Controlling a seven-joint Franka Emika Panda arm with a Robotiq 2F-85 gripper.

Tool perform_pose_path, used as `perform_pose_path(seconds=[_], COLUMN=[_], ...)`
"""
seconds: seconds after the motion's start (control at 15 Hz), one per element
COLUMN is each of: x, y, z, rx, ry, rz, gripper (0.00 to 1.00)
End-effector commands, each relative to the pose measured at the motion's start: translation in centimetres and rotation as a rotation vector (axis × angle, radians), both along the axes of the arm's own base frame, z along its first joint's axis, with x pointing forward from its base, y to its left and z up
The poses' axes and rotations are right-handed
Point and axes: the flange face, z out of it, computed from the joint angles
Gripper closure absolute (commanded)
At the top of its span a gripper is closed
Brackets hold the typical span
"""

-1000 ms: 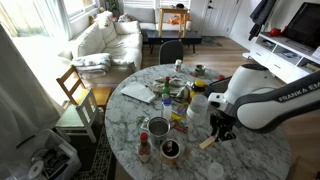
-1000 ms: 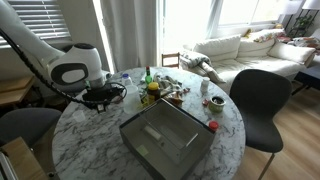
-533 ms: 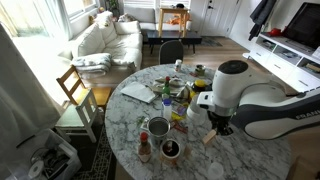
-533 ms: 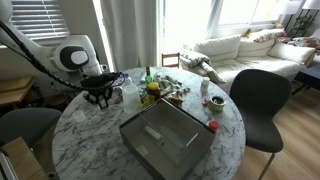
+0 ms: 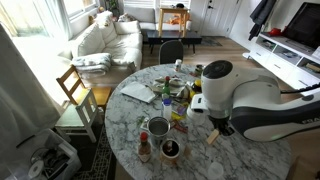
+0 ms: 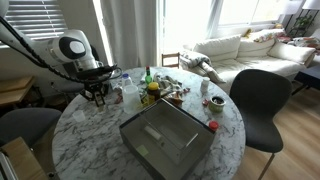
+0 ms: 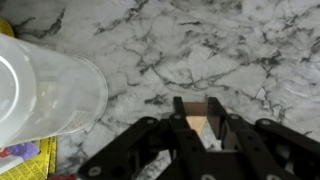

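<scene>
My gripper (image 7: 196, 122) is shut on a small light wooden block (image 7: 197, 127), which shows between the two black fingers. It hangs just above the white marble table (image 7: 230, 50). In both exterior views the gripper (image 5: 218, 129) (image 6: 97, 96) points down near the table's edge, and the pale block (image 5: 211, 139) sticks out below it. A clear plastic cup (image 7: 40, 90) stands close beside the gripper, to the left in the wrist view.
The round marble table (image 6: 90, 150) carries a grey rectangular tray (image 6: 165, 136), bottles and jars (image 5: 165, 95), a metal cup (image 5: 158, 127), a dark mug (image 5: 170, 149) and a small red thing (image 6: 212, 126). Chairs (image 6: 262, 100) (image 5: 78, 95) stand around it.
The arm's upper links have swung round above the table, while the gripper has stayed nearly in place, still shut on the block.
</scene>
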Motion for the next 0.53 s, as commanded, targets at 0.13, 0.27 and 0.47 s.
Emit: perform_pose_path(seconds=[0.13, 0.27, 0.47], x=[0.1, 0.2, 0.2], y=[-0.2, 0.3, 1.0], z=[0.1, -0.3, -0.5], rx=[0.001, -0.065, -0.158], ry=[0.0, 0.021, 0.039], rz=[-0.005, 0.011, 0.025], gripper=[0.93, 0.93, 0.93])
